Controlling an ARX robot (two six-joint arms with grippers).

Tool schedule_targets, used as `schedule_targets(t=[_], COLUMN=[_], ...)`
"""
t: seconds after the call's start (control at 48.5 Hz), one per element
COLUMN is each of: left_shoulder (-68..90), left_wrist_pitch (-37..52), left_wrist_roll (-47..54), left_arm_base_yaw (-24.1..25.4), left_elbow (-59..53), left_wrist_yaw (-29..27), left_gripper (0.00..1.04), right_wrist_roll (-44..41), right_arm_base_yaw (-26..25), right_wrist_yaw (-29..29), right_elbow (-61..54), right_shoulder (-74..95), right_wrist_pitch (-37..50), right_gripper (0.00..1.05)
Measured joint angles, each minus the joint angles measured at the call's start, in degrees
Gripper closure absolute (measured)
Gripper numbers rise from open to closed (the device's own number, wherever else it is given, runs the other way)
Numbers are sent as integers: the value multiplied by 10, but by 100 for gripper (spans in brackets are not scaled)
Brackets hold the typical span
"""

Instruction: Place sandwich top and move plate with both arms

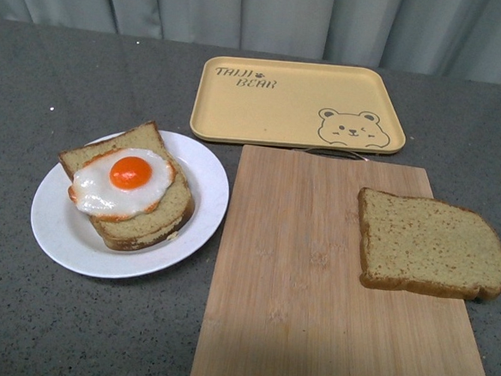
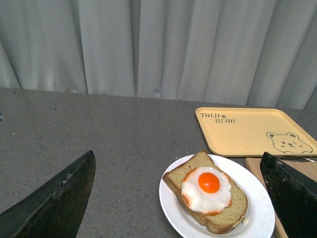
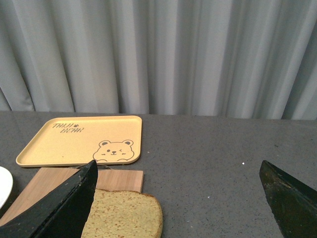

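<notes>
The sandwich top (image 1: 429, 246) is a loose golden-brown bread slice lying flat on the right side of the wooden cutting board (image 1: 304, 278). The round white plate (image 1: 59, 226) sits left of the board and carries a single bread slice topped with a fried egg (image 1: 124, 181). Neither arm shows in the front view. My left gripper (image 2: 178, 198) is open above the table, with the plate (image 2: 255, 218) and egg (image 2: 207, 189) between and beyond its fingers. My right gripper (image 3: 178, 198) is open too, and the sandwich top (image 3: 124, 215) lies beside its one finger (image 3: 59, 208).
A yellow rectangular bear-print tray (image 1: 299, 103) lies behind the board near the back of the grey table. A grey curtain hangs along the table's far edge. Grey tabletop (image 3: 213, 163) stretches out beside the sandwich top.
</notes>
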Motion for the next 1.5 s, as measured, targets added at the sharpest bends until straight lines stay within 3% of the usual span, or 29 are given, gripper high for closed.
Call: schedule_targets(t=[1.504], left_shoulder=[0], left_wrist_pitch=[0], left_wrist_roll=[0], left_arm_base_yaw=[0], left_elbow=[0], left_wrist_yaw=[0], left_gripper=[7], right_wrist_roll=[0], right_arm_base_yaw=[0], right_wrist_yaw=[0], right_elbow=[0], right_shoulder=[0], right_wrist_pitch=[0], right_gripper=[9])
